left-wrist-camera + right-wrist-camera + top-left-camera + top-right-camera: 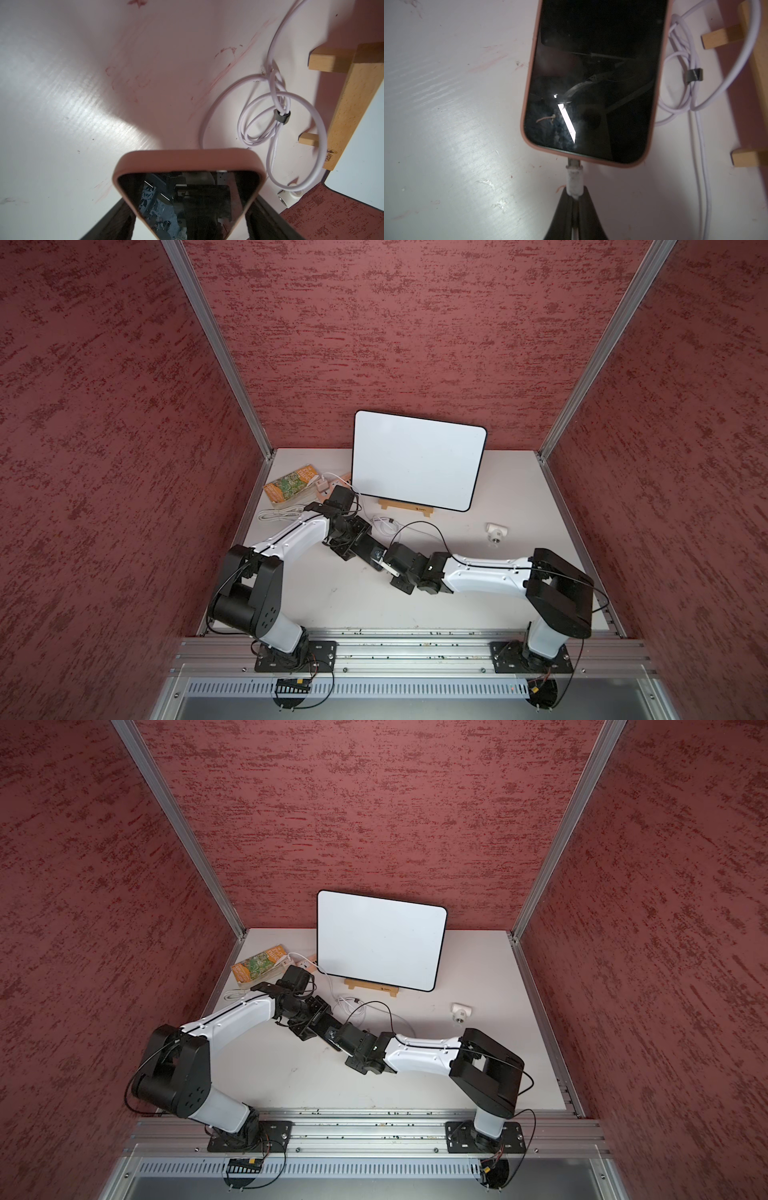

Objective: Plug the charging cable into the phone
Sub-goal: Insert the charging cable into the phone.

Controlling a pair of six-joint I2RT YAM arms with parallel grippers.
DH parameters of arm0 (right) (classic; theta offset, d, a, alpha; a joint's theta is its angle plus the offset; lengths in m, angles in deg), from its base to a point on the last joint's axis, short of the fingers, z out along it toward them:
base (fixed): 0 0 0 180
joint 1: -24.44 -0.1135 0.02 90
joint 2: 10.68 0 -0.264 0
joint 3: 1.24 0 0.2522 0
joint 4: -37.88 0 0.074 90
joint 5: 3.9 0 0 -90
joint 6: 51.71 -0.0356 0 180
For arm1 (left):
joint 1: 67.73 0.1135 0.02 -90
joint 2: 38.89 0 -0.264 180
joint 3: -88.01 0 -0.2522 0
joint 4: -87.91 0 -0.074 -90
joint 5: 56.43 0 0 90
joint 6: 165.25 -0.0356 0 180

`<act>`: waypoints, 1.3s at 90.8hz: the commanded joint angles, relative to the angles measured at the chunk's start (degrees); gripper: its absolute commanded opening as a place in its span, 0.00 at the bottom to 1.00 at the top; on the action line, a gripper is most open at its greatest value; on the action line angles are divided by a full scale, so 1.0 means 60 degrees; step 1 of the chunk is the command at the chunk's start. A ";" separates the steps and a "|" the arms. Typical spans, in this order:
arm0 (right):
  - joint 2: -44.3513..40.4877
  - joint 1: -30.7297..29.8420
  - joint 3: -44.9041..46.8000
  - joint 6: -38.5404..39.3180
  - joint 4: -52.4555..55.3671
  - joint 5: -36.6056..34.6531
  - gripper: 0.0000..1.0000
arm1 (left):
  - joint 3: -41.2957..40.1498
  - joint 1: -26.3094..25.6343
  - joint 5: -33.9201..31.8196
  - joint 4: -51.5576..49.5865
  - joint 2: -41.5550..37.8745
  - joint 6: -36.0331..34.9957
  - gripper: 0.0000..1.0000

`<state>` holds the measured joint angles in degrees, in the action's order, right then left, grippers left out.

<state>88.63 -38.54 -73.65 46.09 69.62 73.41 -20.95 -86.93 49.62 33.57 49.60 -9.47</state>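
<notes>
Left claw [192,207] is clamped on the phone [591,83], a finger against each long edge; the phone is held up off the table in front of the board [415,464], toward its left end, screen up. It looks stiff and fairly weighty, the glass slick, but the matte pinkish case should give grip, so the long edges are the place to hold it and brace against a push

Cable [274,97] is loosely bundled with a black tie [281,117] between phone and board, beside the board's wooden stand [407,512]. It is thin, light and limp, useless to push by. Only the short hard plug [574,182] will carry force

Right claw [575,194] is closed on the rear of that plug, well placed. The plug meets the phone's end farthest from the board; a strip of metal shows, so probably not fully seated. Tip looks bendable: push straight
</notes>
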 commanded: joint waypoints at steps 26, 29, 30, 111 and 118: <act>-0.0047 -0.0109 -0.0181 -0.0054 -0.0316 -0.0140 0.00 | 0.0023 -0.0206 -0.0166 0.0089 -0.0264 0.0053 0.00; -0.0056 -0.0109 -0.0189 -0.0054 -0.0316 -0.0156 0.00 | 0.0027 -0.0232 -0.0214 0.0053 -0.0270 0.0034 0.00; -0.0064 -0.0109 -0.0187 -0.0054 -0.0316 -0.0163 0.00 | 0.0023 -0.0230 -0.0236 0.0046 -0.0273 0.0021 0.00; 0.0166 -0.0123 -0.0456 -0.1203 -0.1843 0.0086 0.00 | -0.0284 -0.0558 -0.0146 0.0600 -0.0436 0.0832 0.00; 0.0270 -0.0122 -0.0516 -0.1151 -0.1752 0.0138 0.00 | -0.0215 -0.0606 -0.0293 0.0468 -0.0459 0.0821 0.00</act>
<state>89.24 -38.71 -73.65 39.77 67.35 72.75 -23.68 -88.79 45.30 37.13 48.31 -5.30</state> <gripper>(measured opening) 0.085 0.811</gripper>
